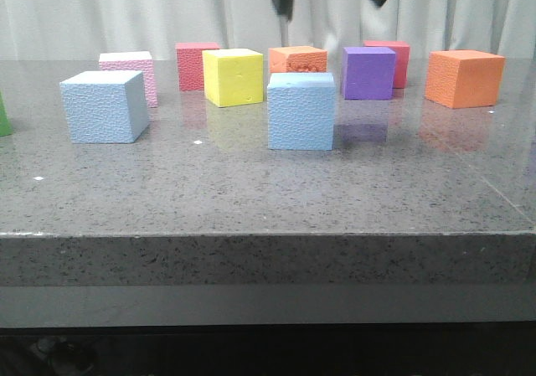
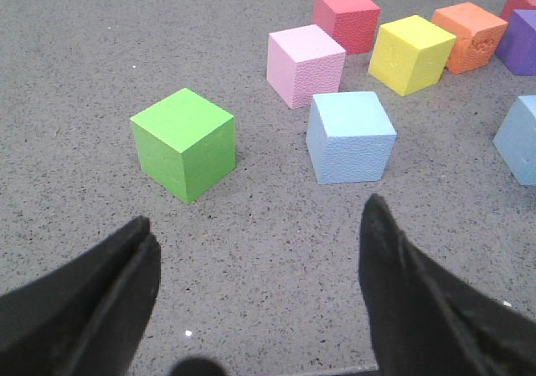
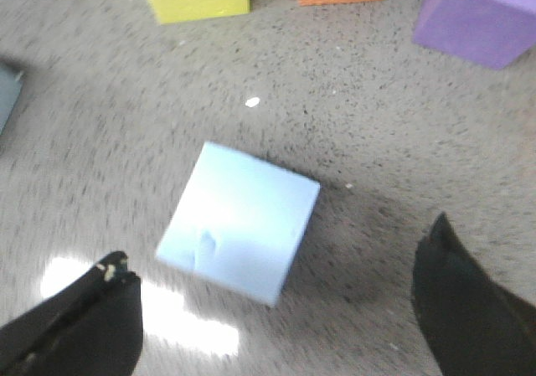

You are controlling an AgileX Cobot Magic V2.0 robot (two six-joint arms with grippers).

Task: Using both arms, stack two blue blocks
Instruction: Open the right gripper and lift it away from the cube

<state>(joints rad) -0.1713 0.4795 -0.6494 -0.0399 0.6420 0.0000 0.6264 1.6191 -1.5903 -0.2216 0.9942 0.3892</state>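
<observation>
Two blue blocks sit apart on the grey speckled surface (image 1: 251, 192), neither stacked: the left blue block (image 1: 105, 106) stands toward the left side just in front of a pink cube (image 1: 130, 74), and the middle blue block (image 1: 301, 110) stands near the centre, in front of a yellow cube (image 1: 234, 76), an orange cube with a dented face (image 1: 298, 60) and a purple cube (image 1: 368, 72). Behind these are two red cubes, one (image 1: 196, 64) behind the yellow and one (image 1: 394, 58) behind the purple, and a larger orange cube (image 1: 465, 77) stands far right. A green cube (image 2: 183, 143) lies just left of the left blue block in the left wrist view. The left gripper (image 2: 260, 250) hangs above the surface with its fingers (image 2: 117, 275) partly open, holding nothing, the left blue block a little ahead of it. The right gripper (image 3: 276, 292) hovers over the middle blue block in a blurred view, its fingers (image 3: 461, 301) wide apart on either side of the cube and not touching it
</observation>
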